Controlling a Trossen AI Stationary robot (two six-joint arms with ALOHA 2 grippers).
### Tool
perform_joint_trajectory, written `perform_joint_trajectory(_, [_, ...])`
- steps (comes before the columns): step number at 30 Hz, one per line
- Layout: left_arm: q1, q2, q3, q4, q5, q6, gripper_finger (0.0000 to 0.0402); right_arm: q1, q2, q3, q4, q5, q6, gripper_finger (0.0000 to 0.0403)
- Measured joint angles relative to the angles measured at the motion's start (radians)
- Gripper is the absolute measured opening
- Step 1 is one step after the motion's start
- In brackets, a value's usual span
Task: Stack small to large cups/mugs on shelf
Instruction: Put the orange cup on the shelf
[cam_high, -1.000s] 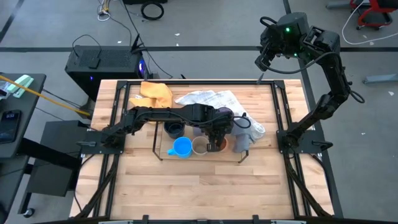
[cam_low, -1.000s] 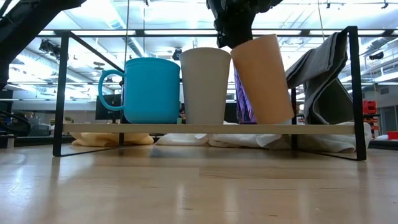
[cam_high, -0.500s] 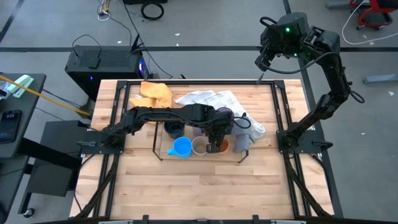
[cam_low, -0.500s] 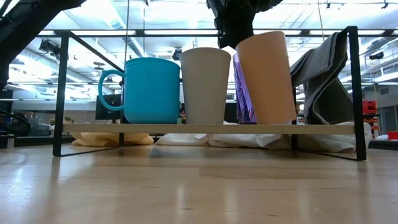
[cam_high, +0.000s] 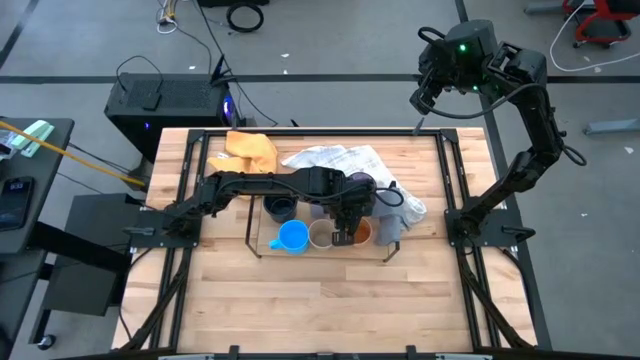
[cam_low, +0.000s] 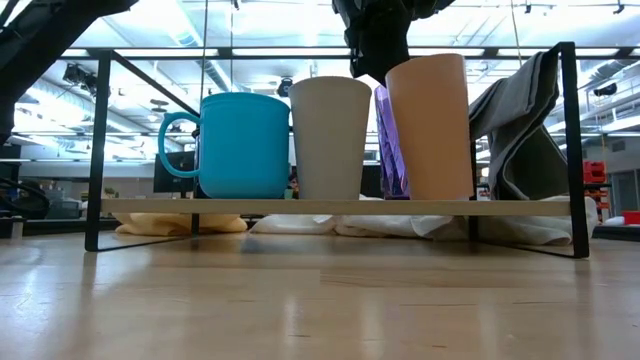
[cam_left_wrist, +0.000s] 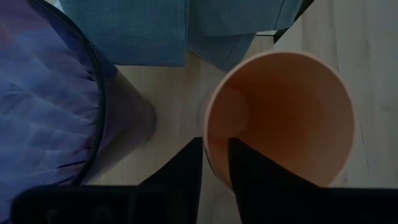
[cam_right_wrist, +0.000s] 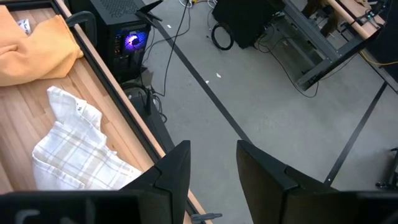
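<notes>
On the shelf (cam_low: 200, 207) a bright blue mug (cam_low: 240, 145), a tan cup (cam_low: 330, 138) and an orange cup (cam_low: 430, 127) stand upright in a row on their bases. A purple cup (cam_left_wrist: 50, 93) stands just behind the orange one. A dark navy cup (cam_high: 281, 208) sits behind the row. My left gripper (cam_left_wrist: 214, 168) comes down from above at the orange cup (cam_high: 360, 232), open, one finger inside the rim and one outside. My right gripper (cam_right_wrist: 212, 168) is open with nothing in it, raised beyond the table's far right corner (cam_high: 420, 100). My left gripper straddles the orange cup's rim (cam_left_wrist: 212, 149) on the side toward the tan cup. One finger (cam_left_wrist: 255, 174) is inside the cup and one (cam_left_wrist: 183, 168) outside, pointing steeply down. Whether either finger touches the wall, I cannot tell. The cup stands upright on the shelf.
A grey cloth (cam_low: 520, 130) hangs over the shelf's right end, next to the orange cup. A white checked cloth (cam_high: 335, 160) and a yellow cloth (cam_high: 250, 148) lie on the table's far part. The near half of the table (cam_high: 320, 300) is bare wood.
My left gripper has opened its fingers while staying in place. The orange cup, tilted a second ago with its top leaning toward the tan cup, has come upright and now stands flat on the shelf.
</notes>
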Motion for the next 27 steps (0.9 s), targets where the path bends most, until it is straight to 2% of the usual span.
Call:
perform_joint_trajectory(16, [0.000,0.000,0.000,0.001,0.000,-0.001,0.0112,0.000,0.000,0.000,-0.005,0.000,0.000,0.0137])
perform_joint_trajectory(27, [0.000,0.000,0.000,0.010,0.001,-0.025,0.0146,0.000,0.000,0.000,-0.021,0.000,0.000,0.0137])
